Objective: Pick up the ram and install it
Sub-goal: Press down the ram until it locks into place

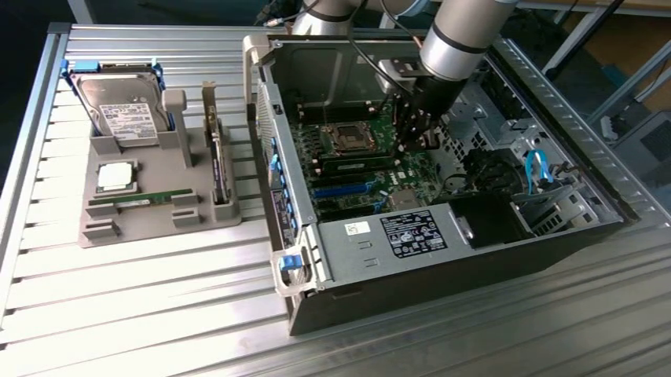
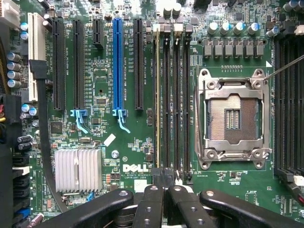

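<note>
Black pincer (image 2: 164, 183) fingers sit closed together, nothing clamped between them, tips down over the motherboard.

- Just past the tips: a thin pale-edged strip (image 2: 157, 95) stands on edge in the first of the long memory slots. I read it as the ram seen from above, already in its slot. Whether the tips touch its end, cannot tell.
- Beside the slots: open CPU socket (image 2: 232, 118), empty, metal frame around it.
- Other side of the slots: blue expansion slot (image 2: 117, 61) and a finned silver heatsink (image 2: 78, 170).
- Exterior view: pincer (image 1: 419, 137) reaches into the open computer case (image 1: 441, 314), which lies on the ribbed worktop (image 1: 157, 298) toward the exterior view's right edge.
- Farther off, toward the worktop's edge at the exterior view's left: grey fixture (image 1: 147, 224) with a second green stick (image 1: 138, 202) standing on edge in it.

Handling judgement: ram is light, stiff, thin and fragile. Best held across its flat faces near the top edge, or pressed evenly along that edge; keep off the contacts.
</note>
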You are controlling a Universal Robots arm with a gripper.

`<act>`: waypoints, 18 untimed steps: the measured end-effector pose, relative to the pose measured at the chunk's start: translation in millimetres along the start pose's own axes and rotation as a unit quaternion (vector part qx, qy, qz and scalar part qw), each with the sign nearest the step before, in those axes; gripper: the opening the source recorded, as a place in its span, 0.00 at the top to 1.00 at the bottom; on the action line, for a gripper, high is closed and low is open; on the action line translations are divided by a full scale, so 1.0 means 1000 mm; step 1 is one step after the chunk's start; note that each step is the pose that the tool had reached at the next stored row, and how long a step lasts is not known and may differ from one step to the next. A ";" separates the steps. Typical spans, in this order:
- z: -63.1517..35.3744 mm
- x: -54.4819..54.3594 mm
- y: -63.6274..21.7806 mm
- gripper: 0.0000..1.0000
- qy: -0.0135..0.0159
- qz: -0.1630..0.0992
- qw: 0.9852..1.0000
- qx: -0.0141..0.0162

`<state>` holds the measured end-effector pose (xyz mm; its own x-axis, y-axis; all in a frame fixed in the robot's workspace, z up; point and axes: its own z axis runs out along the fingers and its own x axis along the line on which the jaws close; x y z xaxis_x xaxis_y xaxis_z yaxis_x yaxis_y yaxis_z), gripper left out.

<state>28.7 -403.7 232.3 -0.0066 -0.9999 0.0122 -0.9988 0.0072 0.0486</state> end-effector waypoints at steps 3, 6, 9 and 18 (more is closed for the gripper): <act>0.0002 0.000 0.0000 0.90 0.000 0.000 1.000 0.000; 0.0008 0.000 -0.0001 0.90 0.000 0.000 1.000 0.000; 0.0010 0.000 -0.0001 0.90 0.000 0.000 1.000 0.000; -0.0084 0.000 0.0004 0.90 0.000 0.000 1.000 0.000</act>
<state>28.7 -403.6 240.7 -0.0067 -0.9999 0.0124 -0.9988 0.0073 0.0484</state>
